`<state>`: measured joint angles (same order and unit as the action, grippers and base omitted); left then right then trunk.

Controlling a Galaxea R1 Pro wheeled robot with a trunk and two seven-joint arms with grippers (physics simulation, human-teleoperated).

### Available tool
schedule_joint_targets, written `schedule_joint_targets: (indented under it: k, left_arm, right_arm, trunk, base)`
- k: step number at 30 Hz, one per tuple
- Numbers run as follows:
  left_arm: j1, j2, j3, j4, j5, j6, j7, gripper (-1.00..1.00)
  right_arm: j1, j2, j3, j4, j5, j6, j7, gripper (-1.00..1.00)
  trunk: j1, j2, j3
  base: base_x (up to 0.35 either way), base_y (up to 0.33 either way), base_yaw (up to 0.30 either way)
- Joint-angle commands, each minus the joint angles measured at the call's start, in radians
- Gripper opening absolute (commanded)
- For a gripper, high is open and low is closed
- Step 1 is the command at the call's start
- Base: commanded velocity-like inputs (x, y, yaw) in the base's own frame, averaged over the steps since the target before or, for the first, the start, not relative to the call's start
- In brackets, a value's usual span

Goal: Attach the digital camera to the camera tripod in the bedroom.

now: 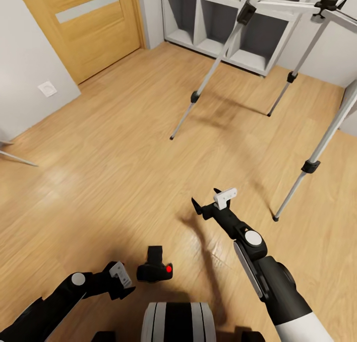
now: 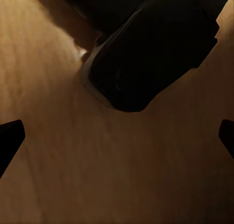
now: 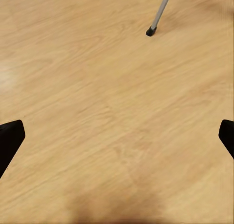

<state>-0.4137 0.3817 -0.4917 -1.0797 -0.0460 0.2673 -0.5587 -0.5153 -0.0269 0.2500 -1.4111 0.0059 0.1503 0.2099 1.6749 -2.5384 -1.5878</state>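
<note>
Right, head view: digital camera (image 1: 154, 269) on floor (image 1: 114, 173) just ahead of robot base, left pincer (image 1: 126, 282) just beside it, jaws apart, empty. Risk: clumsy closing nudges cam, it skids or tips. Right pincer (image 1: 208, 199) spread, empty, hovering; camera tripod (image 1: 302, 49) legs near, swing could clip one.

Left wrist: dark cam body between spread fingertips (image 2: 10, 138), further ahead, not gripped.

Right wrist: tripod foot ahead, fingertips (image 3: 10, 136) wide, bare floor under.
</note>
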Motion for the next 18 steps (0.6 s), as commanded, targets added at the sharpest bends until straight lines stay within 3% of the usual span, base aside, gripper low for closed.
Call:
schedule_joint_targets:
  k: [1,7,18]
  left_arm:
    - [0.000,0.001,-0.001,-0.002,-0.005,0.004,-0.003,1.00]
    - [0.000,0.007,0.002,0.007,-0.005,0.003,-0.003,1.00]
    - [0.000,0.049,0.013,-0.011,-0.005,0.003,-0.004,1.00]
  right_arm:
    - [0.000,-0.001,0.001,-0.002,0.000,0.006,0.002,1.00]
    - [0.000,-0.001,0.003,0.000,0.000,0.006,0.001,1.00]
    - [0.000,-0.001,0.003,0.004,0.000,0.006,0.001,1.00]
  trunk:
    - [0.000,-0.001,-0.005]
    - [0.003,-0.002,-0.028]
    - [0.008,-0.005,-0.070]
  base:
    - [0.000,0.000,0.000]
    - [0.000,0.000,0.000]
    - [0.000,0.000,0.000]
